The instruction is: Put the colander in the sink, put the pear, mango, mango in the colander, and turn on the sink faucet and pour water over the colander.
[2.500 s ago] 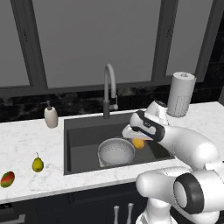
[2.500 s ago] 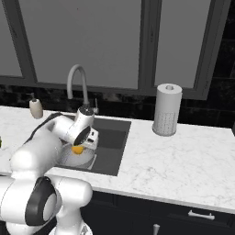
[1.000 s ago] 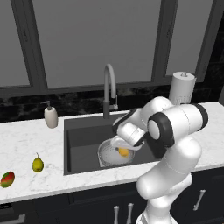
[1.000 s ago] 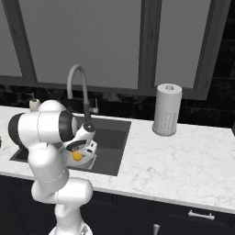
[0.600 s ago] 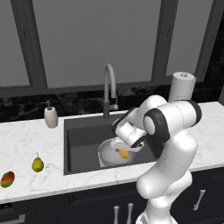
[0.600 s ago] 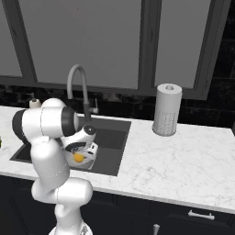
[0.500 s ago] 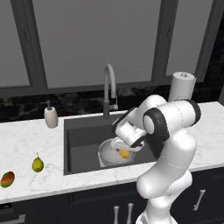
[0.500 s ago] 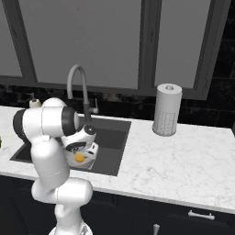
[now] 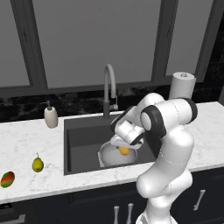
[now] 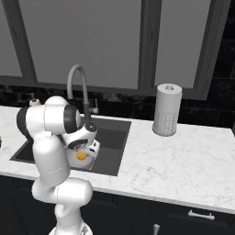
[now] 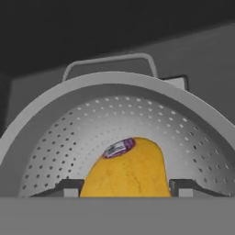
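**Hand view puts the mango high in the colander, with a release to get right**

Standing by the counter, the biggest thing I'd watch is the sink (image 9: 83, 140), because the colander (image 9: 107, 156) sits on its floor towards the front and the arm reaches deep into the basin over it. A clumsy lift from here could catch the colander's rim and drag or tip it. That would leave it badly placed under the faucet (image 9: 109, 85), which is not running.

The gripper (image 11: 126, 187) has its 2 fingertips pressed against the sides of the orange-yellow mango (image 11: 126, 172), pinching it high inside the colander. If the jaws let go while the fruit hangs above the mesh, it could roll down the curved wall. If they pull away without spreading enough, the fruit could come out with them.

The pear (image 9: 37, 164) and the red-green mango (image 9: 7, 179) lie on the counter well to the left of the sink, so 2 fruits remain. Both are round enough to roll off when nudged.

I cannot tell whether the mango touches the colander's floor, since its underside is cut off at the frame's bottom. From the base views, the wrist covers much of the colander.
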